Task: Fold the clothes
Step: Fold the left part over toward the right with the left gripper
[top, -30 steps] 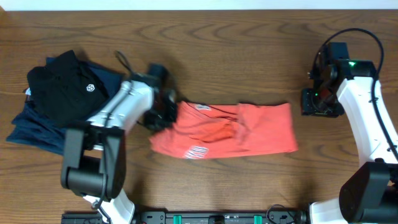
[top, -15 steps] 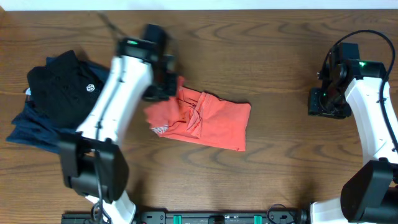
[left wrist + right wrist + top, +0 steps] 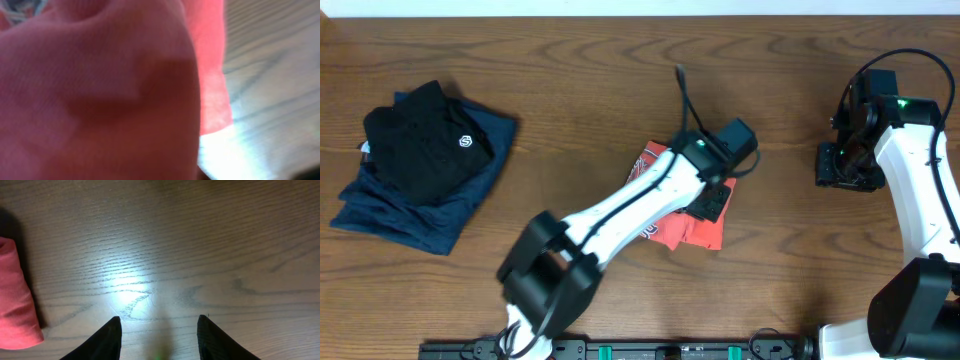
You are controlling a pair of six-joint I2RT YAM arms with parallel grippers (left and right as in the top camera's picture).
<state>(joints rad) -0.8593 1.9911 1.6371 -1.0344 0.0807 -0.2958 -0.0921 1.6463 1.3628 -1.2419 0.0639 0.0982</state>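
Currently black garment (image 3: 425,140) is sitting far left; T-shirt (image 3: 690,235) is lying bunched mid-table, left gripper (image 3: 714,198) over it, clamp state unreadable. Fabric is looking soft, limp; taking hem corners advised. Right gripper (image 3: 159,325) is hovering spread, empty.

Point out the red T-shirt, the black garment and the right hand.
red T-shirt (image 3: 692,233), overhead view, on its plain lower part near the right corner.
black garment (image 3: 420,135), overhead view, on the middle of its top layer.
right hand (image 3: 158,322), right wrist view, midway between its two fingertips.
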